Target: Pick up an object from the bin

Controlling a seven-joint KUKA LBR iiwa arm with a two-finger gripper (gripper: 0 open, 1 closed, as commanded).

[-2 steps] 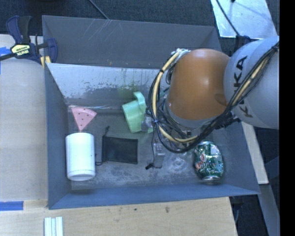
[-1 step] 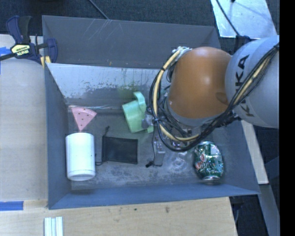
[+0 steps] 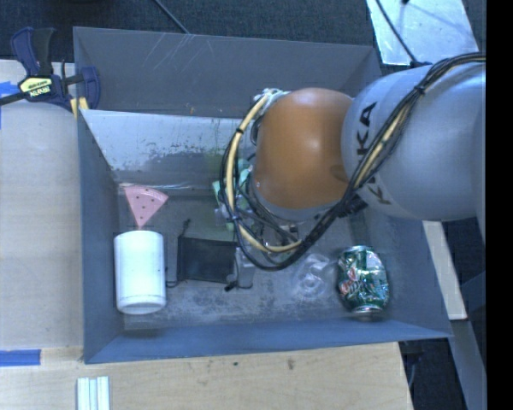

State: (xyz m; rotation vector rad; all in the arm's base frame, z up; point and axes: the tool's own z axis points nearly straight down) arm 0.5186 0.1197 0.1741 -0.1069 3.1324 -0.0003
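gripper [image 3: 243, 272] sits low in grey metal bin [image 3: 239, 342], at right edge of flat matte black rectangular pouch [image 3: 203, 259] mid-floor. open or closed: can't tell, hidden under smooth orange cover [image 3: 303, 148]. smooth white cylinder [image 3: 140, 272] lies left, speckled pink triangle [image 3: 144, 203] behind it. crinkled clear plastic [image 3: 312, 278] and crushed green can [image 3: 363, 282] lie right.

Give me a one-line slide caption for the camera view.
Gripper low in the grey bin beside a black flat object, white cylinder, pink wedge and crushed green can nearby.

The orange cover [image 3: 299, 148] and cables [image 3: 236, 165] hide most of the end effector [image 3: 244, 272].
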